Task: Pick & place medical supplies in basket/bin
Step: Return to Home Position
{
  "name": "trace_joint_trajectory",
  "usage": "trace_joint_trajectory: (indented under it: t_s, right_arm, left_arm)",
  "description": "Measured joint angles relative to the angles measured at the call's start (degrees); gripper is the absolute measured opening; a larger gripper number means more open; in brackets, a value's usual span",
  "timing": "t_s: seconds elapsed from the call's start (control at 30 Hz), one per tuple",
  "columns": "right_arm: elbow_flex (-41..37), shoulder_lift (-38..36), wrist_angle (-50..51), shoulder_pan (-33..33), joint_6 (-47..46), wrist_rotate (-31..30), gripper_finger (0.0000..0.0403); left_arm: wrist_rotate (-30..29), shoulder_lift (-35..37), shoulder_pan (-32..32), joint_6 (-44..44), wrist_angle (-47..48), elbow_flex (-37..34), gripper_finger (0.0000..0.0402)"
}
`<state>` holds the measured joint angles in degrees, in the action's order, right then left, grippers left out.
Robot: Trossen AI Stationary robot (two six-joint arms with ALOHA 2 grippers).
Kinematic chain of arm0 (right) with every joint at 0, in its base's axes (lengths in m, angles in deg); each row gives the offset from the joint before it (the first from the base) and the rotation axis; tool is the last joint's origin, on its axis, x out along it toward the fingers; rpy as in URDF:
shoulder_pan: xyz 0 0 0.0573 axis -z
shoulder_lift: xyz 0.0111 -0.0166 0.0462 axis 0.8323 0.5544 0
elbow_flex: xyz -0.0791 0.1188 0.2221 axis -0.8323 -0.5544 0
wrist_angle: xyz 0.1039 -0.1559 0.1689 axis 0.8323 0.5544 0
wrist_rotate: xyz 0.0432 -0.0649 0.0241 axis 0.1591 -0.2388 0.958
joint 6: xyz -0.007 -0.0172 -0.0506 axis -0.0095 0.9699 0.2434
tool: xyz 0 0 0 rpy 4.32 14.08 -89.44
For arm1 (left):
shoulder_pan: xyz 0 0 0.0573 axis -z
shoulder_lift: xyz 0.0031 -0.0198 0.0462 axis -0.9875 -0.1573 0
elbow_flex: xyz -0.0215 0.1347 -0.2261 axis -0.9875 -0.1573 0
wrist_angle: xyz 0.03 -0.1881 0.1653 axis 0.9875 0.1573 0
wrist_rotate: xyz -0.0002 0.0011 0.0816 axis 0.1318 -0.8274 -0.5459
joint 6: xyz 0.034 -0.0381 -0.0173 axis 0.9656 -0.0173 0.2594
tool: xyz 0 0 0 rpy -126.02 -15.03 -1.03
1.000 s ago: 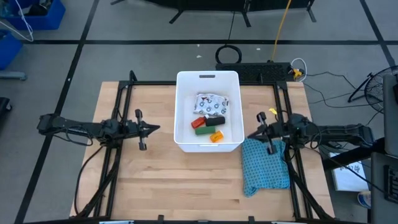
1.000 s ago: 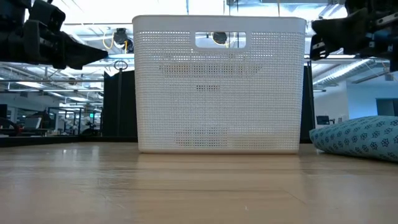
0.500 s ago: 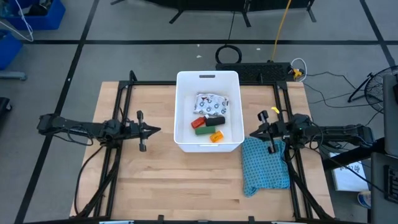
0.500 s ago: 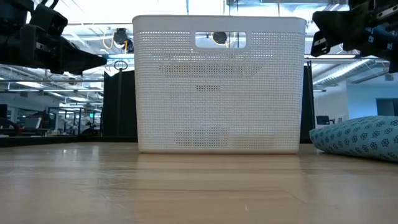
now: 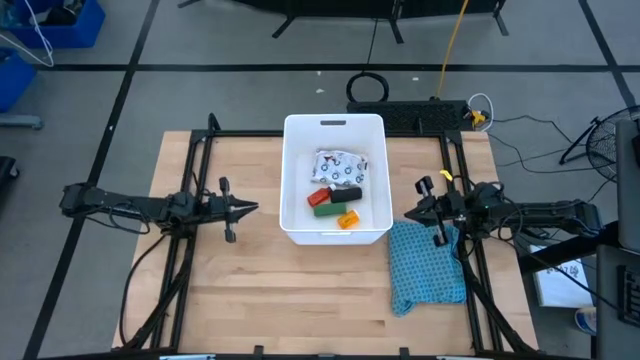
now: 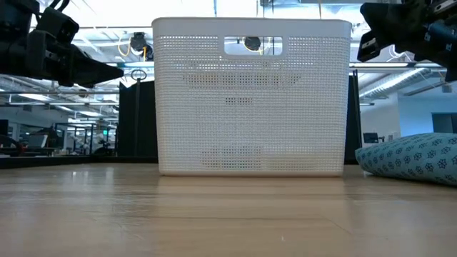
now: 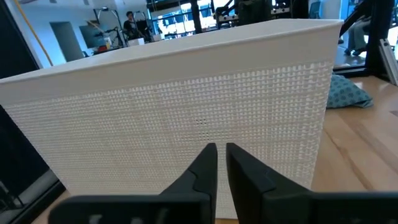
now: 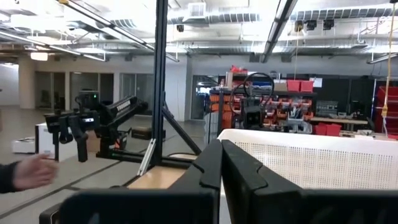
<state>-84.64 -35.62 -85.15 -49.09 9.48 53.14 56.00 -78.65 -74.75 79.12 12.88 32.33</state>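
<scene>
Overhead, table-level and two wrist views, all toward the bin (image 5: 335, 237).

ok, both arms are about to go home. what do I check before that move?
1. Left end effector slightly open, empty, outside the white bin: ok.
2. Right end effector shut, empty, outside the bin: ok.
3. Supplies inside the bin, namely the white pouch and the red, black, green and orange pieces: ok.
4. Right end effector apart from the teal cloth: ok. The low view shows it well above the cloth.
5. Person's hand in the right wrist view, clear of the arm's path: cannot tell.
</scene>
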Motion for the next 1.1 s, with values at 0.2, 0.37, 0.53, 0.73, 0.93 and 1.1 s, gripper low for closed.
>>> trace_joint_trajectory:
  t_s: [0.2,0.37,0.53,0.73,0.93,1.1]
  right_arm:
    - [-0.04,0.02,-0.02,0.00,0.01,0.00,0.0000]
    - [-0.04,0.02,-0.02,0.00,0.02,0.00,0.0000]
    - [-0.04,0.01,-0.02,0.00,0.02,-0.02,0.0000]
    - [-0.04,0.02,-0.02,0.00,0.02,-0.02,0.0000]
    - [-0.07,0.02,-0.02,-0.01,0.02,-0.02,0.0000]
    - [-0.07,0.01,-0.02,-0.02,0.02,-0.02,0.0000]
  left_arm:
    - [0.00,0.00,0.00,0.01,-0.02,0.00,0.0039]
    - [0.00,0.00,0.00,0.02,-0.07,-0.01,0.0036]
    - [0.00,0.00,0.00,0.03,-0.11,-0.01,0.0035]
    - [0.00,0.00,0.00,0.05,-0.11,0.00,0.0035]
    - [-0.01,0.00,0.00,0.07,-0.11,0.01,0.0035]
    - [-0.01,0.00,0.00,0.07,-0.11,-0.01,0.0035]
